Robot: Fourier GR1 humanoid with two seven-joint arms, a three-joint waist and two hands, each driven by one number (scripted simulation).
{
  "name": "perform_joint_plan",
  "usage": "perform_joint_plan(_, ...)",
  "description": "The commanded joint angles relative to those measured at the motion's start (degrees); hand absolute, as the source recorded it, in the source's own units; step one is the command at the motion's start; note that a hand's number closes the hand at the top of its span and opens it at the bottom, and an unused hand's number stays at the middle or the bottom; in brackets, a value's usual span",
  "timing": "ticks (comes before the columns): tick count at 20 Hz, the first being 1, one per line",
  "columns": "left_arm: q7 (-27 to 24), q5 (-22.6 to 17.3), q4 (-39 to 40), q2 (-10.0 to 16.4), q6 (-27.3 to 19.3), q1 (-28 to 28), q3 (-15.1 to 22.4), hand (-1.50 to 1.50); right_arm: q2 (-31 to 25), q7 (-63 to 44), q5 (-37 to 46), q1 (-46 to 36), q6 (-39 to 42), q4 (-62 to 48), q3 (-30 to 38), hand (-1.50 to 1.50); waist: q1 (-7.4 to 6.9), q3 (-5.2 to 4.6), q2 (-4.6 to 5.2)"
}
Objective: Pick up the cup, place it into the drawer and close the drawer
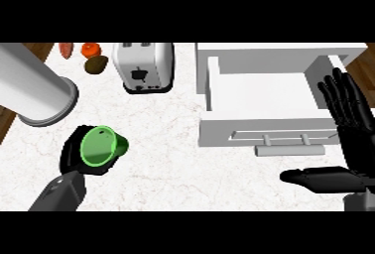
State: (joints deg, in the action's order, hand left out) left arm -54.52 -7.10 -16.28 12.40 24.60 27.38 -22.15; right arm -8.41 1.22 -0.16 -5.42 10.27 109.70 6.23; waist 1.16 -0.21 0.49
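Marbled white tabletop (168,124) is carrying an open drawer (256,94), lying just left of the right hand's (351,149) straight, spread fingers. Green cup (99,146) is sitting tilted inside the left hand's (70,155) curling fingers.

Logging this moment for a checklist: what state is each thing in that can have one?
drawer: pulled open, nothing visible inside
cup: tilted, in hand, outside the drawer
left robot hand: shut round the cup
right robot hand: open, fingers straight, resting at the view's right
toaster: upright on the counter
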Motion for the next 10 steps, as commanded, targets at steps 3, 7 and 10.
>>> perform_joint_plan(3,-10.5,-1.4,-1.5,-1.3,2.9,-1.7,-1.4,1.50,0.6,-2.8,0.9,0.5,-0.9,3.4,-1.1,-1.50,0.01,0.02,-0.18)
perform_joint_plan(7,-7.5,-2.4,-5.5,-0.5,3.1,2.0,-1.2,1.50,0.6,1.8,-0.3,2.4,0.2,-0.1,0.5,-1.50,-0.40,0.14,-0.34)
perform_joint_plan(10,-10.0,-1.9,-7.8,-3.1,1.4,2.3,-0.1,1.50,0.9,-1.2,1.2,0.7,-0.8,1.4,-1.0,-1.50,-0.52,0.10,-0.35)
